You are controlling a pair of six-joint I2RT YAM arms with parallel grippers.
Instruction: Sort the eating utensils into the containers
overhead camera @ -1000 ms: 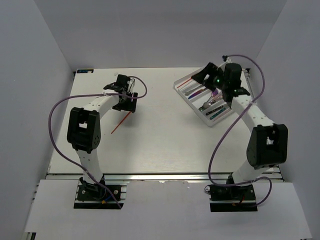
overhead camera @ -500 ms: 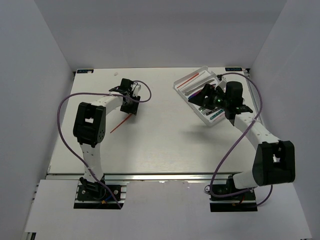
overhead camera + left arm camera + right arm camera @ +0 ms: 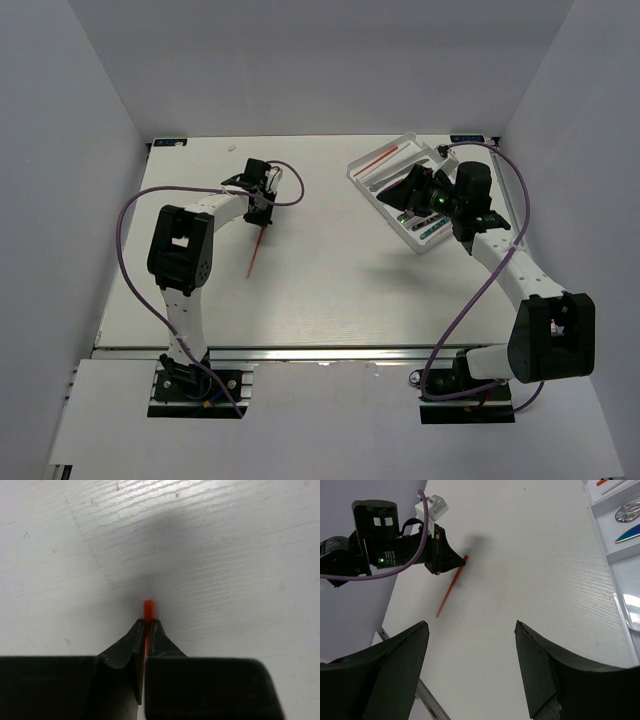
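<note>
The red-orange utensil (image 3: pixel 255 252) is pinched at its far tip by the left fingers (image 3: pixel 127 642) — its long axis pointed nearward over the table (image 3: pixel 330 290). The cutlery tray (image 3: pixel 352 170) is set well to the right, beside the wide-spread right fingers (image 3: pixel 395 670).

The gripper (image 3: pixel 145 626) fills the bottom of the frame, its two black fingers (image 3: pixel 125 645) tapering up to tips that meet just below centre. Pinched between those tips is a thin red-orange utensil (image 3: pixel 148 608). Only its short squared end shows, poking out just past the tips, with a sliver of orange visible down the narrow slit between the fingers. Behind lies the white table (image 3: pixel 230 550), lined with fine grain and small scuffs. A soft grey shadow spreads on it around and above the utensil's end.
</note>
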